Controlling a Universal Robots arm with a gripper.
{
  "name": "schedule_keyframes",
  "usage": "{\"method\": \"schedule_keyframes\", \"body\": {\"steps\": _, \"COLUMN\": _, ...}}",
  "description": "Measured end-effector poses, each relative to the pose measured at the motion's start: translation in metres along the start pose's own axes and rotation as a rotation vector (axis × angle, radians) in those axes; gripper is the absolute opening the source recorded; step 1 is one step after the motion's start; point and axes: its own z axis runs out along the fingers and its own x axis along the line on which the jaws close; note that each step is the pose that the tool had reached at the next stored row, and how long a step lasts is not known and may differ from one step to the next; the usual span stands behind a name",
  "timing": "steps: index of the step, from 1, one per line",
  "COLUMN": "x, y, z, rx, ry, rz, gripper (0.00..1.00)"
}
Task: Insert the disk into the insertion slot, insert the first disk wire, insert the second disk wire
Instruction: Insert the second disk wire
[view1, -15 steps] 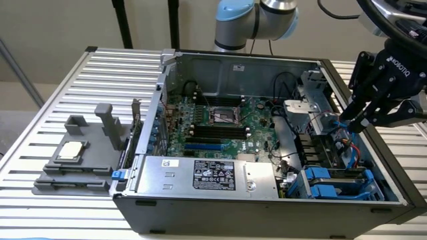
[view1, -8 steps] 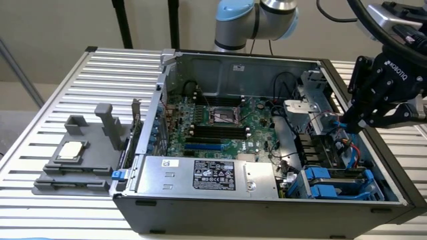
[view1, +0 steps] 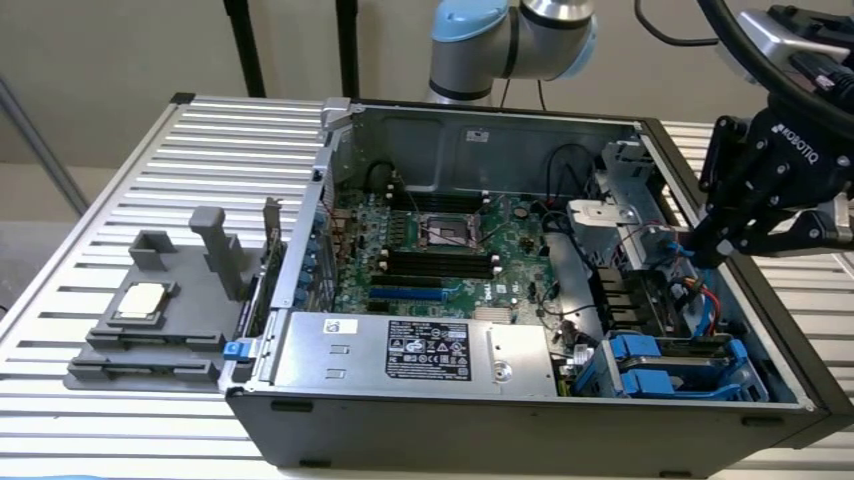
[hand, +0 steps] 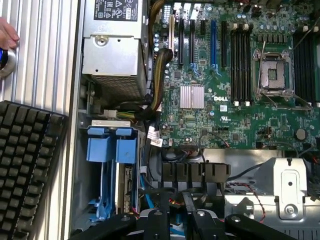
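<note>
The disk (view1: 663, 372) sits in its slot (view1: 742, 372), by the counter's (view1: 120, 190) near edge. My jaws are at a blue wire (view1: 694, 300); apart or together, I cannot tell. I judge the wire floppy and light: grip it by the plug.

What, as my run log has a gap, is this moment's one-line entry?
end effector: over open case, at blue cable, apart or together unclear | disk: in insertion slot

**Slatted aluminium table (view1: 120, 190), three things on it**

An open computer case (view1: 534, 440) lies on its side on the slats. A grey moulded fixture (view1: 160, 340) sits just beside it, toward the exterior view's left. A black keyboard (hand: 25, 165) lies alongside the case.
</note>
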Motion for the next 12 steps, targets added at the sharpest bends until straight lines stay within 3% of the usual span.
{"method": "schedule_keyframes", "body": {"steps": 12, "x": 0.021, "y": 0.0075, "z": 0.0002, "rx": 0.0003, "ry": -0.0010, "rz": 0.010, "gripper": 0.22}}
